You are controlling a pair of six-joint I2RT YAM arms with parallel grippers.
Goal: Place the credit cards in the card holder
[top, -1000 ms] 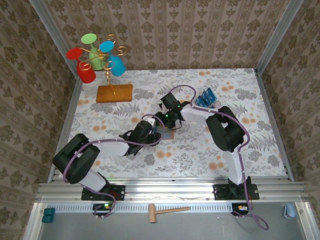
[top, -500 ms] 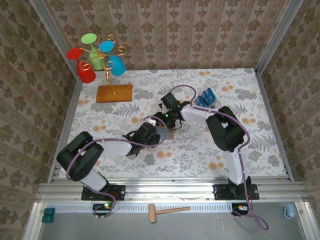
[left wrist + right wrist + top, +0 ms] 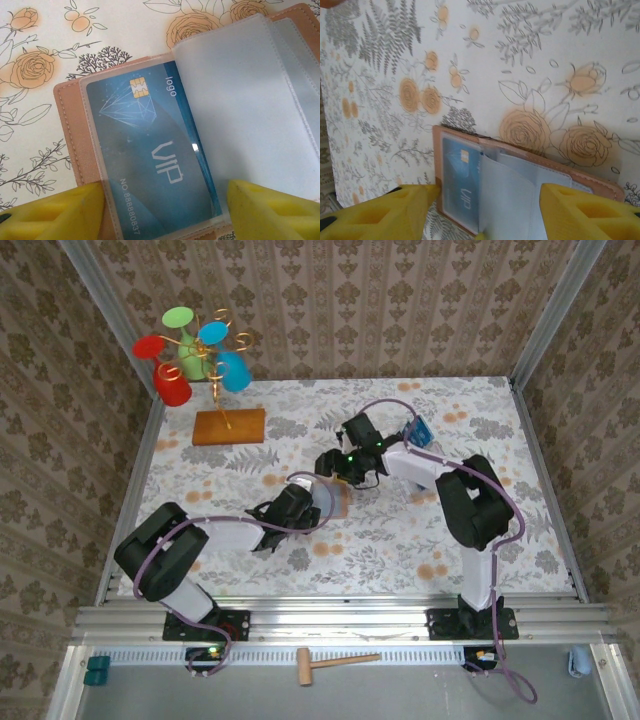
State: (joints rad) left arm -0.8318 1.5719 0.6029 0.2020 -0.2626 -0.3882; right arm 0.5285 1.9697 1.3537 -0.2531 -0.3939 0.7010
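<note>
The card holder (image 3: 337, 502) lies open on the flowered table, tan cover (image 3: 67, 130) down, clear sleeves up. One blue credit card (image 3: 150, 150) marked VIP sits inside the left sleeve (image 3: 457, 185). A second clear sleeve lies to the right of it (image 3: 507, 200). My left gripper (image 3: 165, 215) is open at the holder's near edge, one yellow finger (image 3: 55, 215) on each side of the carded sleeve. My right gripper (image 3: 487, 215) is open above the holder (image 3: 560, 167), nothing between its fingers; it hangs just behind the holder (image 3: 335, 468). More blue credit cards (image 3: 418, 430) stand at the back right.
A wooden slab (image 3: 228, 426) with a gold stem and coloured cups (image 3: 190, 355) stands at the back left. Patterned walls close the table on three sides. A small wooden hammer (image 3: 335, 662) lies off the table in front.
The right gripper has drawn back and to the right, off the card holder, uncovering it in the top view. The left gripper has edged a little right and stays at the holder.
</note>
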